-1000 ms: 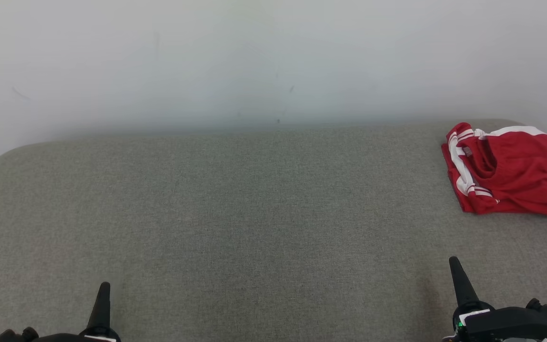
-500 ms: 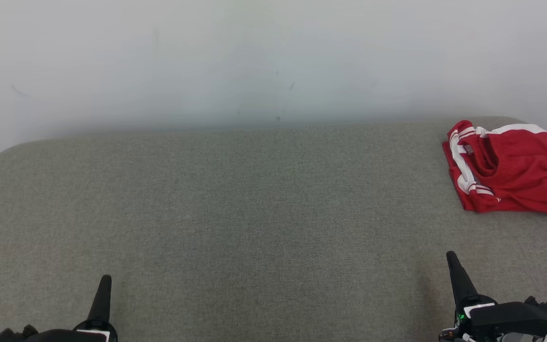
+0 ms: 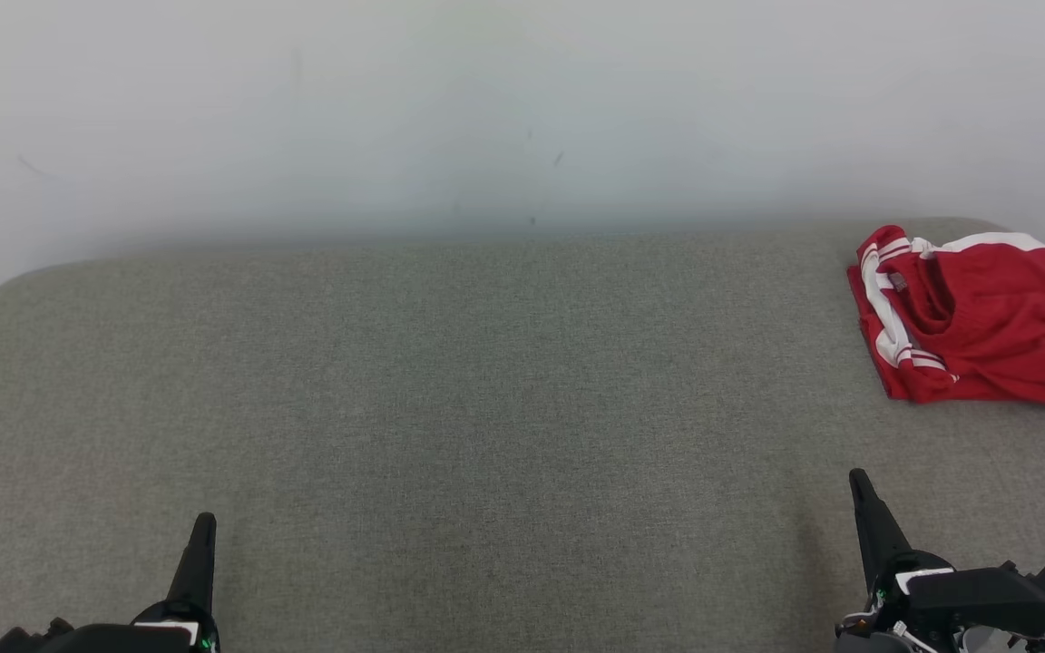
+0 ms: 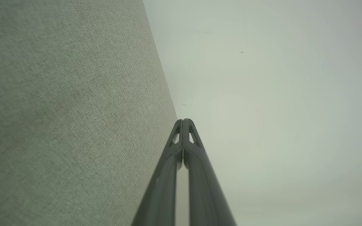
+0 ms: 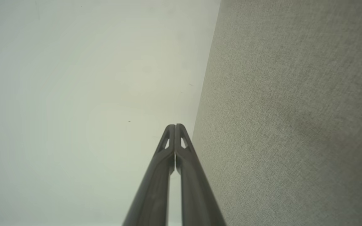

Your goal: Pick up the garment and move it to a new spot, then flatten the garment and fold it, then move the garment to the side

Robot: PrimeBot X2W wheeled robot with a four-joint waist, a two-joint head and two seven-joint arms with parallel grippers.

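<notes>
One crumpled red-and-white fabric garment (image 3: 976, 336), seemingly single though cropped, beyond the right tool (image 3: 858, 481); two dark long-fingered tools, counting the left tool (image 3: 204, 526); one grey fabric counter (image 3: 486, 408).

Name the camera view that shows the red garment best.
The head view: the red garment lies at the far right of the grey cushion, white stripes visible, cut by the frame edge. The wrist views look along the shut left tool and right tool at cushion and wall.
</notes>
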